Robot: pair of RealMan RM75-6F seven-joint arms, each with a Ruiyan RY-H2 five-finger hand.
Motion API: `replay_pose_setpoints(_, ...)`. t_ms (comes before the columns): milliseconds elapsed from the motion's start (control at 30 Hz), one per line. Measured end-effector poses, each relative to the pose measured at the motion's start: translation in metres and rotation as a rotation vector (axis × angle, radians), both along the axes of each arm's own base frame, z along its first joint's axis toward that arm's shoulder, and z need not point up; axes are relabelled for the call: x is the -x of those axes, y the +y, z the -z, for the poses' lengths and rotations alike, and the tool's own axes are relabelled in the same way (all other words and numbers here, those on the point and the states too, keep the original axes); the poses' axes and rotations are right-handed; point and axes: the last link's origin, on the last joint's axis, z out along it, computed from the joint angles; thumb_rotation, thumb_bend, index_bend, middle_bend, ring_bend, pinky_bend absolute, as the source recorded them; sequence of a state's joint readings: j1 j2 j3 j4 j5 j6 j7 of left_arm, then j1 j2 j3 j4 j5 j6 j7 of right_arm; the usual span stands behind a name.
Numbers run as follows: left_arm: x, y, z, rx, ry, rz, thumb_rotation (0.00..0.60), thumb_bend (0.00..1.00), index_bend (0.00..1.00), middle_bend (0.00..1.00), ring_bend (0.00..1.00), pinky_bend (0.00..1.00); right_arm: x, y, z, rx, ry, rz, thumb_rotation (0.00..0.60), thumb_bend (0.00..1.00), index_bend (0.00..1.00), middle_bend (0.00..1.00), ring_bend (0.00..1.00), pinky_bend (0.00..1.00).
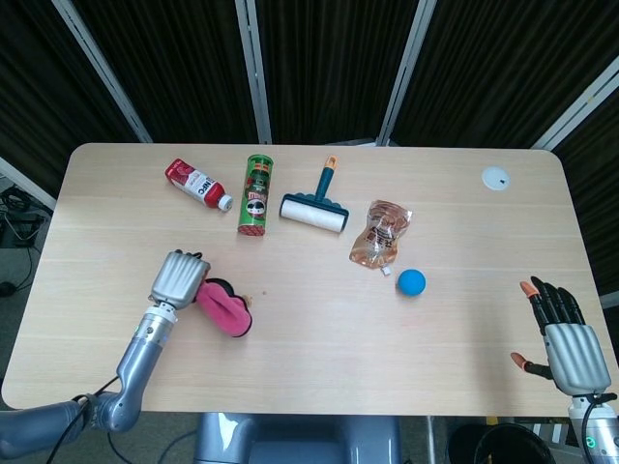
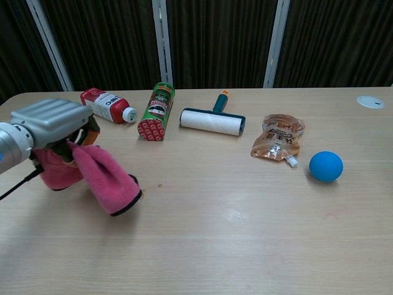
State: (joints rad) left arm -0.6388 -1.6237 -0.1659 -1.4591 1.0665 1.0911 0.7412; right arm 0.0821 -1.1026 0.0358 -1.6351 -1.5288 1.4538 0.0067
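a lab: black curtains [image 1: 329,58] behind a test table [image 1: 319,338].

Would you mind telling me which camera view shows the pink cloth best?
The chest view: the pink cloth appears large and close, hanging from the left robot hand. The head view shows it from above, small and partly hidden under that hand.

My left hand [image 2: 52,123] has a ribbed silver-grey back plate and dark fingers with orange tips. Behind it I see a smooth grey forearm [image 1: 135,362] with a lighter wrist ring. My right hand [image 1: 566,338] matches: silver ribbed back, black fingers [image 1: 553,300], orange tips.
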Motion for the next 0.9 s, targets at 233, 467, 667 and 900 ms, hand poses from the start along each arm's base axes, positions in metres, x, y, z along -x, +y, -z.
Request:
replay_pose_setpoints(233,-0.064,0.001,0.009,0.001,-0.101,0.112,0.6,0.37,0.76,0.64,0.53,0.5,0.0,0.0,0.0,-0.003,-0.009,0.003,0.6,0.01,0.0,0.0,0.0,0.06)
replay_pose_setpoints(467,-0.096,-0.01,0.035,0.036,-0.113,0.175,0.6,0.37,0.76,0.64,0.53,0.5,0.0,0.001,-0.001,-0.003,-0.02,0.003,0.6,0.01,0.0,0.0,0.0,0.06)
replay_pose_setpoints(667,-0.1,-0.017,0.064,0.071,-0.081,0.184,0.6,0.37,0.76,0.64,0.53,0.5,0.0,0.0,0.0,-0.006,-0.029,0.009,0.6,0.01,0.0,0.0,0.0,0.06)
replay_pose_setpoints(900,-0.098,-0.021,0.09,0.111,-0.055,0.175,0.6,0.37,0.76,0.64,0.53,0.5,0.0,0.0,-0.001,-0.004,-0.04,0.012,0.6,0.01,0.0,0.0,0.0,0.06)
